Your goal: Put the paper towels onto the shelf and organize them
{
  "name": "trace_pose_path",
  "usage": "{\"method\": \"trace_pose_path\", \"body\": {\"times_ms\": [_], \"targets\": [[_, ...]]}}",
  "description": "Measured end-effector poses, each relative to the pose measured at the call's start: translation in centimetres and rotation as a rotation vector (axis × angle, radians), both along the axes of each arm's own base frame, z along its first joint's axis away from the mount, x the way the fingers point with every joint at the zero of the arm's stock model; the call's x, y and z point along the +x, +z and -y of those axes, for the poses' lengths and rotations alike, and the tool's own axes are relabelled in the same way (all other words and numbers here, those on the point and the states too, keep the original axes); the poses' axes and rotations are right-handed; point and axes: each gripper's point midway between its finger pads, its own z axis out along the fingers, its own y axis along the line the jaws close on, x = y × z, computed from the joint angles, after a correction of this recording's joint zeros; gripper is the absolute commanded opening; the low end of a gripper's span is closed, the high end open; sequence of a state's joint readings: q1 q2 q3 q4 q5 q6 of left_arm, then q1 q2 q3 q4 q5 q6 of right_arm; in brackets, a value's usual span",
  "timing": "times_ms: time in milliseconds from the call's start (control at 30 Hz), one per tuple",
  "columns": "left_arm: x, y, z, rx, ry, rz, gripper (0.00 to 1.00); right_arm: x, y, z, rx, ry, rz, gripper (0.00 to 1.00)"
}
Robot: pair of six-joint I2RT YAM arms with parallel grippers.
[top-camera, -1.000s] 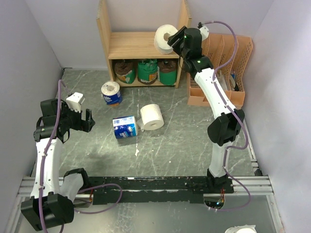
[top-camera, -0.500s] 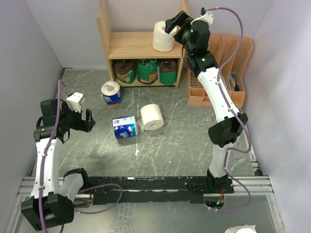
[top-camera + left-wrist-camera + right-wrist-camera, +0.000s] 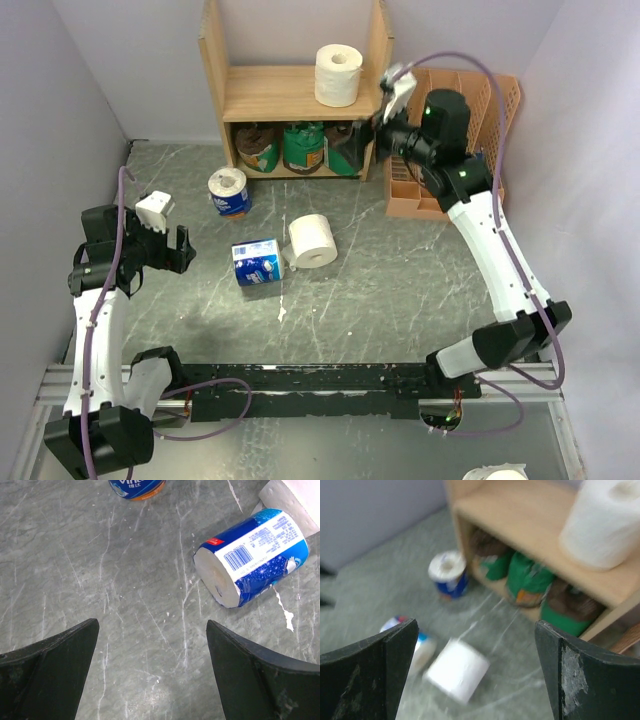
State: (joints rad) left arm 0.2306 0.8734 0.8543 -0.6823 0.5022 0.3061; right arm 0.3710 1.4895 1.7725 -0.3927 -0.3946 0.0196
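The wooden shelf [image 3: 290,95] stands at the back, with one white roll [image 3: 338,75] upright on its upper tier and three brown and green bags [image 3: 303,146] on the lower tier. My right gripper [image 3: 360,140] is open and empty, in front of the shelf's right side. In its wrist view [image 3: 476,625] it looks down at the shelf [image 3: 530,515], the white roll on it [image 3: 607,522] and a white roll on the floor [image 3: 457,670]. My left gripper [image 3: 185,248] is open and empty, left of the lying blue-and-white roll [image 3: 257,262] [image 3: 252,557].
An upright blue-and-white roll [image 3: 229,192] and a lying white roll [image 3: 312,241] are on the grey floor. The peach slotted organizer [image 3: 450,180] stands right of the shelf, behind my right arm. Another white roll [image 3: 495,473] lies off the table at the bottom edge.
My right gripper let go of the white roll, which now stands upright on the upper tier, and drew back toward the front. The left arm has not moved.
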Motion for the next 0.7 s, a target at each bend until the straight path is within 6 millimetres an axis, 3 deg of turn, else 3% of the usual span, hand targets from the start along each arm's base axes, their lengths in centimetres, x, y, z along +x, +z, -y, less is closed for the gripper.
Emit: {"method": "trace_pose_path", "body": {"times_ms": [67,233,333,400,500,633,700], "targets": [[0.0,0.0,0.0,0.0,-0.002,-0.002,1.0,-1.8,-3.2,-0.3,-0.051,0.085,-0.058,1.0],[-0.1,0.0,0.1,0.0,-0.007,-0.001,1.0,-7.8,-17.0,-0.8,-0.199,0.318,-0.355,1.0],[-0.1,0.0,0.1,-0.001,-0.01,0.001,1.0,-11.5,-22.5,-0.5,-0.226,0.437,-0.502,1.0],[-0.1,0.1,0.1,0.001,-0.011,0.004,1.0,-13.3,-23.6,-0.6,-0.143,0.502,-0.587,1.0],[-0.1,0.2,0.1,0.003,-0.009,0.011,1.0,-14.2,-23.5,-0.3,0.032,0.536,-0.675,1.0],[-0.3,0.6,0.1,0.007,-0.006,0.027,1.0,-13.0,-22.6,-0.2,-0.03,0.511,-0.593,1.0],[-0.3,0.6,0.0,0.008,-0.005,0.028,1.0,-11.3,-21.4,-0.5,-0.139,0.444,-0.482,1.0]]}}
